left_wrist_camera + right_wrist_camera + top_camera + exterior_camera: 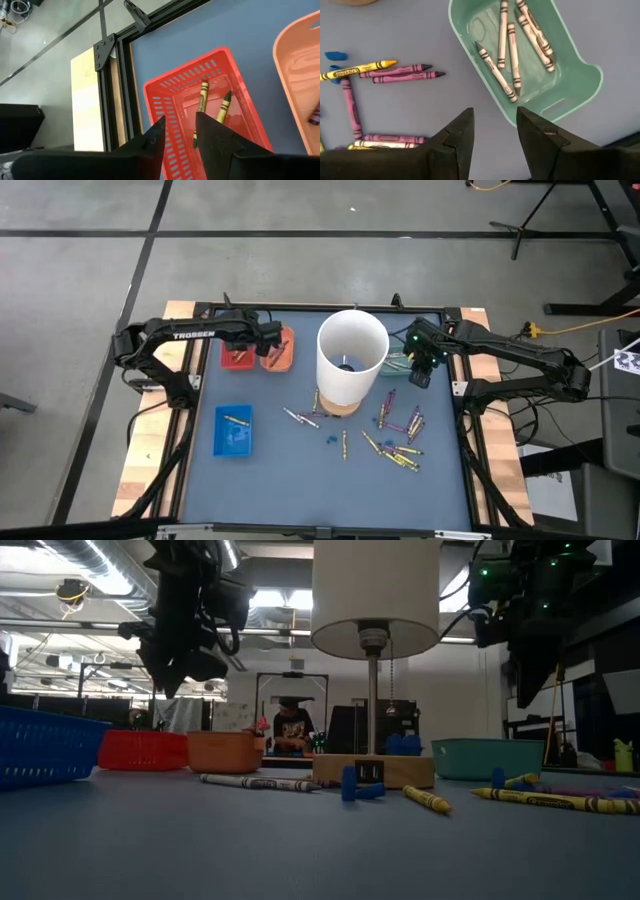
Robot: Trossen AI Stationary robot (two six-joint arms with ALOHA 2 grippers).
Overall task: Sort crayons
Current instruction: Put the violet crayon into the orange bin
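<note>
My left gripper hangs open and empty above the red tray, where two gold-brown crayons lie on the floor. The orange tray beside it holds a purple crayon. My right gripper hovers open and empty over the near rim of the teal tray, which holds several grey crayons. Purple and yellow crayons lie loose on the blue mat, and a yellow one lies in the blue tray.
A tall white cylinder on a wooden base stands mid-table between the two arms. Small blue bits lie by the base. A black frame borders the mat. A person sits in the room beyond the table.
</note>
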